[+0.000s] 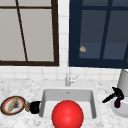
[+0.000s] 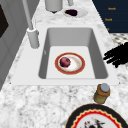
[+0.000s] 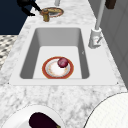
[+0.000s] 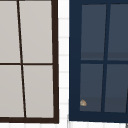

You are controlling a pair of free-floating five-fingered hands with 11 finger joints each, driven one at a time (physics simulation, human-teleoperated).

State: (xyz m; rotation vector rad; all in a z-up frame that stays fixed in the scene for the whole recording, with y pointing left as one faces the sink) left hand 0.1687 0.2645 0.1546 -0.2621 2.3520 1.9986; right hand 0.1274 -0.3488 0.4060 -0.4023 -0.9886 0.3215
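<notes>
Amber-brown jar stands just left of the left hand, with a clear gap between them, fingers' state untellable; the right hand hangs well apart, fingers straight.

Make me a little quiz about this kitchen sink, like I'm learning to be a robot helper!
1. True or false: the plate in the sink has nothing on it.
2. What stands nearest the left hand? A) a jar B) a kettle C) a spoon
3. Fill in: right of the sink is a white plate with a dark ___ on it.

Key: 1 false, a round dark-red fruit lies on it. 2 A. 3 eggplant.
</notes>
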